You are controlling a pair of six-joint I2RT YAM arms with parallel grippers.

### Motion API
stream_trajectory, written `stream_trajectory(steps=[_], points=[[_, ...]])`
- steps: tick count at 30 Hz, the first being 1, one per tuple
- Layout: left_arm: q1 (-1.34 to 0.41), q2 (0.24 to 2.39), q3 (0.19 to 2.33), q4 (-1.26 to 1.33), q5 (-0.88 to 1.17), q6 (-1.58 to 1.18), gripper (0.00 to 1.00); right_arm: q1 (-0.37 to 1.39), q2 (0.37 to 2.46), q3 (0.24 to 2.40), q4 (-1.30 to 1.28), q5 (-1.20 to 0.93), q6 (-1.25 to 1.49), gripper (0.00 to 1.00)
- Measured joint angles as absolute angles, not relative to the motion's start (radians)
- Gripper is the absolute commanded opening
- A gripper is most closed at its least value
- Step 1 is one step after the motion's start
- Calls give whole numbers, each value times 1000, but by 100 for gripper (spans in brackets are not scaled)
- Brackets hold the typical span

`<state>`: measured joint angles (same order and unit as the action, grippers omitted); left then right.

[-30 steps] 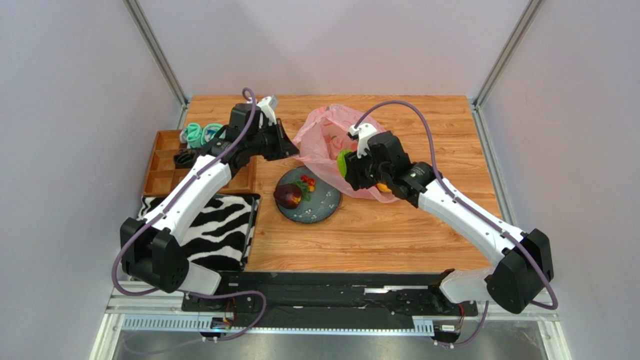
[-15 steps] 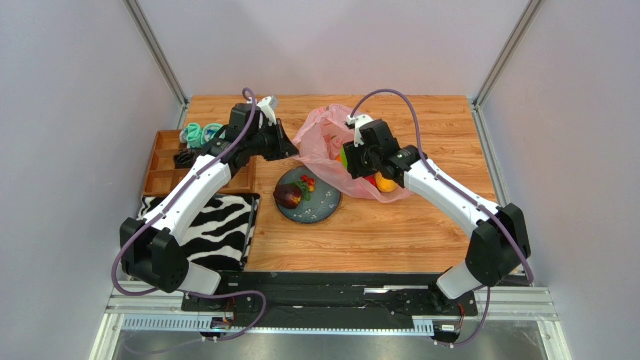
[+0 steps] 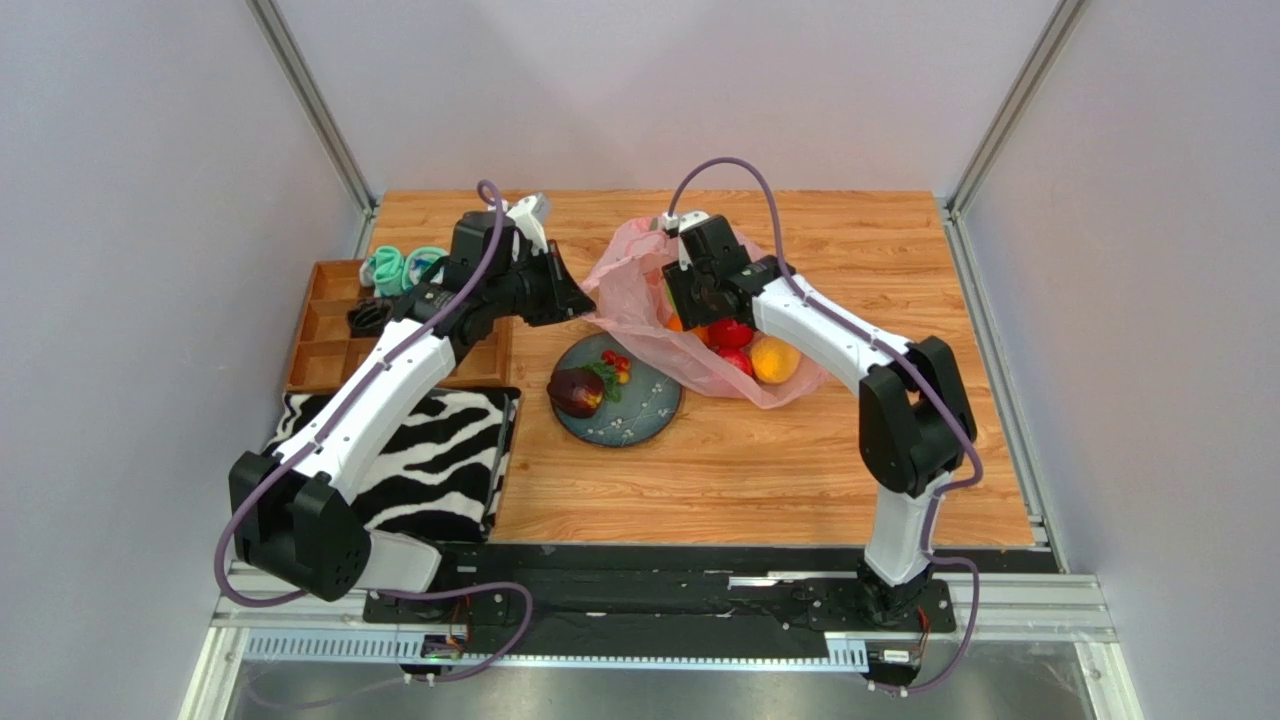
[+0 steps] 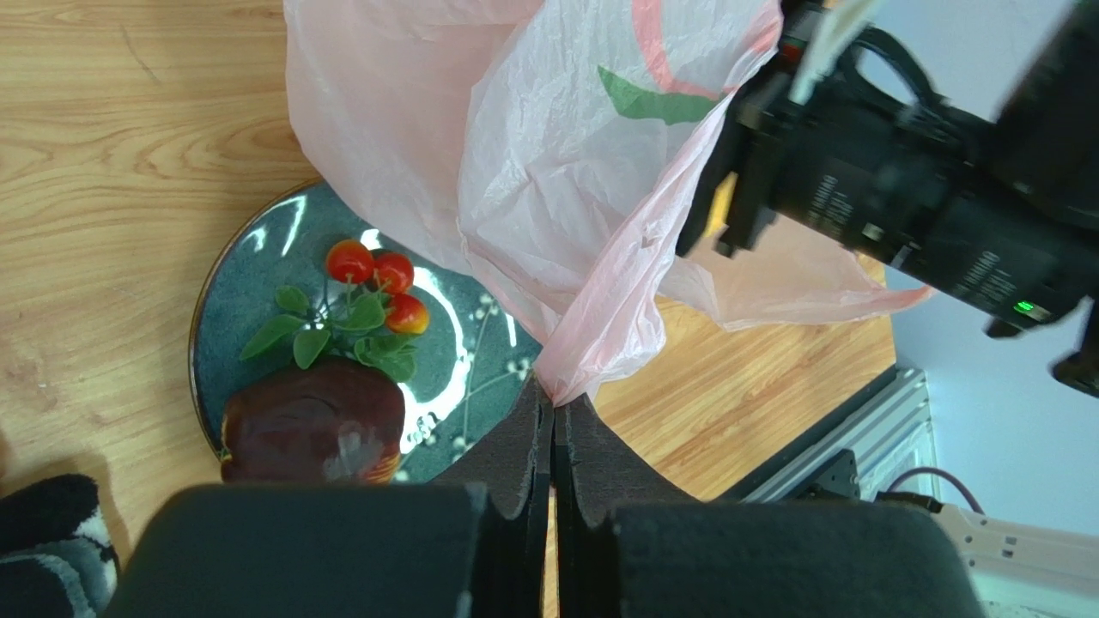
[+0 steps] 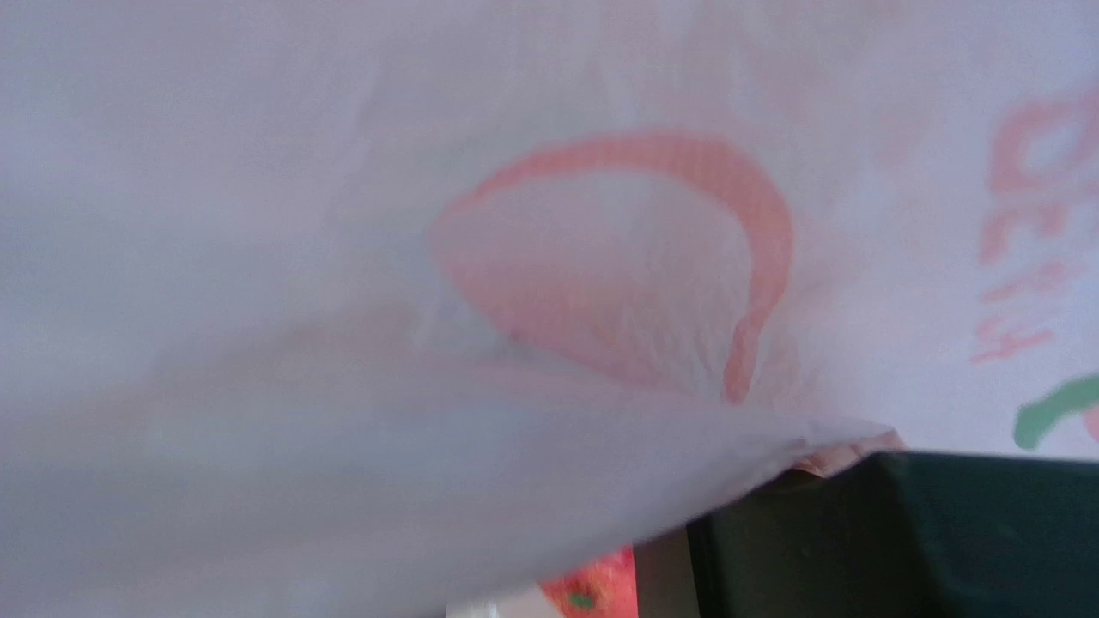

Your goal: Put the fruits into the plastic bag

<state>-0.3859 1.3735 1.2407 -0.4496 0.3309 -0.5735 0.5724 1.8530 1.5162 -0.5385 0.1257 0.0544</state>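
Loading step, part-way through. Already inside the large thin translucent pink plastic bag (image 3: 634, 273), printed with red peach pictures: a red round fruit (image 3: 729, 333) and a yellow-orange fruit (image 3: 774, 362), both showing through the open mouth. Not yet moved, on the dark blue-grey round plate (image 3: 646, 408) just beside the bag: a dark purple fruit (image 3: 576, 393) and a sprig of red berries with green leaves (image 3: 612, 365).

Pinched flat on the bag's left edge: the left gripper (image 4: 555, 410), fully closed on a fold of film and lifting that side to hold the mouth open. At the bag's opening, pressed in among the film: the right gripper (image 3: 684, 293). Its jaws are part-open, holding a green fruit between the fingers; from its own wrist, nothing but pink film and a sliver of red at the bottom edge.

Judged as a delivery into the bag, at or near the point of release.

Next, probably: let go well inside, draw the right gripper out without dragging the film along, then cross to the plate for the purple fruit. Keep the left pinch firm meanwhile, given thin film likely to slip or sag shut over the opening.
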Motion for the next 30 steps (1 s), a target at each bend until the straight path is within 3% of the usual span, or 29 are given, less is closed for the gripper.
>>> stream_trajectory(steps=[2,5,6,8,9,11,17,30], points=[[-386,1365,1233,-448,331,-577,0,572,1899,1549,-542,129,54,12],[-386,1361,1219,-447,331,-580,0,572,1949,1598,-546,148,54,29],[-386,1361,1215,-448,331,-580,0,572,1957,1606,-546,150,54,41],[-386,1361,1209,-450,331,-581,0,572,1958,1606,-547,152,54,50],[-386,1361,1209,-452,331,-581,0,572,1958,1605,-546,152,54,59],[-386,1361,1209,-452,331,-581,0,572,1957,1600,-541,152,57,65],[-386,1361,1209,-453,331,-581,0,572,1956,1572,-539,149,55,72],[-386,1361,1209,-453,330,-580,0,572,1866,1501,-496,126,53,70]])
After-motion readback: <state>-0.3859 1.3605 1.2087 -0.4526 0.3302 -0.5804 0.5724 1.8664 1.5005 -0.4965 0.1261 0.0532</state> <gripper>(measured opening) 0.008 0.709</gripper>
